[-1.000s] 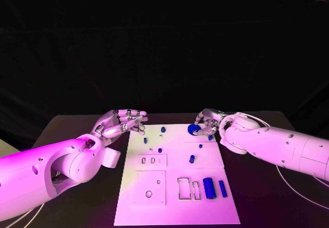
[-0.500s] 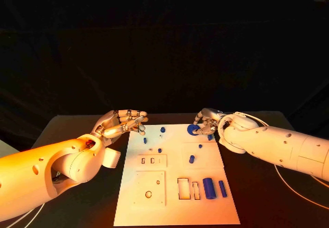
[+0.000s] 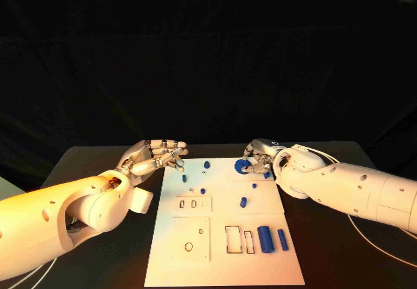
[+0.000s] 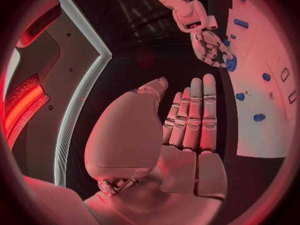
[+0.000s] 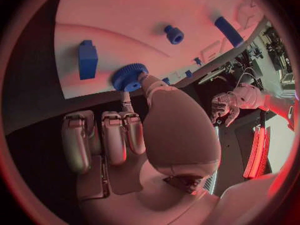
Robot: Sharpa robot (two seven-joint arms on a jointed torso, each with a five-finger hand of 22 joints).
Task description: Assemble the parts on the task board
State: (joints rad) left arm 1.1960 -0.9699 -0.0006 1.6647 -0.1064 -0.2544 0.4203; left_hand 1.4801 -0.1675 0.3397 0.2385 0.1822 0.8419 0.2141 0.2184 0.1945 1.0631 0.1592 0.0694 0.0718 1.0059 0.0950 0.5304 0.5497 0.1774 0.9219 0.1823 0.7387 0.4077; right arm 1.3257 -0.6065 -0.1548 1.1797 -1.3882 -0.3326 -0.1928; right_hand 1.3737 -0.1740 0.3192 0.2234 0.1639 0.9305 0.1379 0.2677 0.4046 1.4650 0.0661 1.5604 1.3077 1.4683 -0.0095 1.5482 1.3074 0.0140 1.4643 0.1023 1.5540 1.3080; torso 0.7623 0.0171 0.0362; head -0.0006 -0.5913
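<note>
While most slots on the white board (image 3: 261, 265) sit empty, the job looks barely begun. Right hand (image 3: 257, 161), at about 1 o'clock on the board, pinches a blue toothed wheel (image 3: 242, 166) w/ thumb and a finger, low over the far edge; can't tell if it touches. Left hand (image 3: 156, 155), at 10 o'clock off the board over the bench (image 3: 78, 162), holds nothing, fingers loosely curled, apart. Two blue cylinders (image 3: 266, 238) lie loose at 5 o'clock, small blue pegs (image 3: 243, 201) scattered mid-board, prob. unplaced.

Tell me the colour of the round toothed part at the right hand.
Blue; the gear shows best in the right wrist view.
</note>
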